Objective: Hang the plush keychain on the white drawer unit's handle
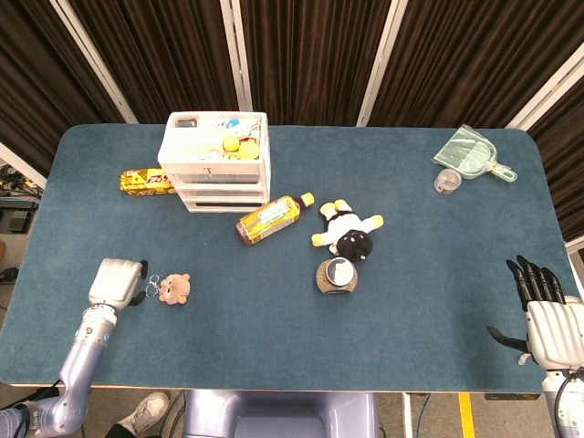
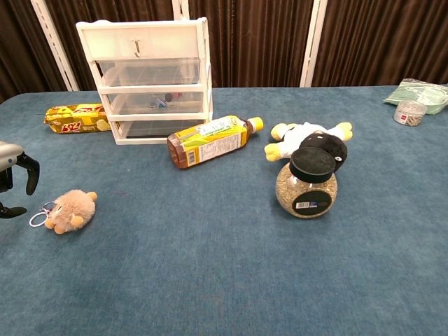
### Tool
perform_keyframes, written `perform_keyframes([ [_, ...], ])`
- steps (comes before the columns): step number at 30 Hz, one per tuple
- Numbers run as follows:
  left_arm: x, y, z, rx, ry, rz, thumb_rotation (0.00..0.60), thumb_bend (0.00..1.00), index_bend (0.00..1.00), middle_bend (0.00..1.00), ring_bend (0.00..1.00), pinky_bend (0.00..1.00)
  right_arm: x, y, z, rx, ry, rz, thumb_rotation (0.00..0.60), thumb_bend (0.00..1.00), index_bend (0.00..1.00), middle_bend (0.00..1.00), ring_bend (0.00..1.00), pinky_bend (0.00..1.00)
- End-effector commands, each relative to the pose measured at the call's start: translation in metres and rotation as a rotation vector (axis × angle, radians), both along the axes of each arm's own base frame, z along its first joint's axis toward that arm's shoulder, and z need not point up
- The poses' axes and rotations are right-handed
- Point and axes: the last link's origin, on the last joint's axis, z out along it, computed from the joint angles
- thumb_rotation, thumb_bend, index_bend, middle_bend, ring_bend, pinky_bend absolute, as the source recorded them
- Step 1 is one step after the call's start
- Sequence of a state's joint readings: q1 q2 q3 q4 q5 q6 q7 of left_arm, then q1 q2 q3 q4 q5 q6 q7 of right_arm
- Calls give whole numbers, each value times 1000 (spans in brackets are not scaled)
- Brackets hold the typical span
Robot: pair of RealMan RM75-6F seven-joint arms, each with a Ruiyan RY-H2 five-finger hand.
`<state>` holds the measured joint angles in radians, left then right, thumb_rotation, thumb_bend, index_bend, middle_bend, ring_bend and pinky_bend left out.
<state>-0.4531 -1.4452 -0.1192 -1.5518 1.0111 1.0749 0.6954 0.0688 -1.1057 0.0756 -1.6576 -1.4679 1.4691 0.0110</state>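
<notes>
The tan plush keychain (image 1: pixel 174 288) lies on the blue table near the front left, its metal ring (image 1: pixel 152 286) pointing left. In the chest view the plush keychain (image 2: pixel 72 210) and ring (image 2: pixel 38 218) sit at the left edge. My left hand (image 1: pixel 116 281) hovers just left of the ring with fingers apart and holds nothing; the chest view shows the left hand (image 2: pixel 15 177) at the left edge with fingers left of the ring. The white drawer unit (image 1: pixel 216 162) stands at the back left, with a small handle (image 2: pixel 138 47) on its top drawer. My right hand (image 1: pixel 546 318) stays open at the front right edge.
A yellow snack packet (image 1: pixel 142 181) lies left of the drawers. A tea bottle (image 1: pixel 271 217) lies on its side in front of them. A black-and-yellow plush toy (image 1: pixel 349 228) and a black-lidded jar (image 1: pixel 337 275) sit mid-table. A green dustpan (image 1: pixel 474 155) and small tub (image 1: pixel 447 181) are far right.
</notes>
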Motion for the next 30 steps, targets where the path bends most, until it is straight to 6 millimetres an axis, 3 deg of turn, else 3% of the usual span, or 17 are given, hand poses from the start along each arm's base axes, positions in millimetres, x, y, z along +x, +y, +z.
perform_keyframes([
  [1, -1, 1, -4, -6, 7, 2, 600, 293, 504, 1000, 882, 754, 0, 0, 0, -1, 0, 0, 600, 20, 0, 0, 0, 0],
  [30, -7, 17, -34, -41, 53, 8, 600, 325, 512, 1000, 877, 753, 0, 0, 1, -6, -6, 0, 600, 21, 0, 0, 0, 0],
])
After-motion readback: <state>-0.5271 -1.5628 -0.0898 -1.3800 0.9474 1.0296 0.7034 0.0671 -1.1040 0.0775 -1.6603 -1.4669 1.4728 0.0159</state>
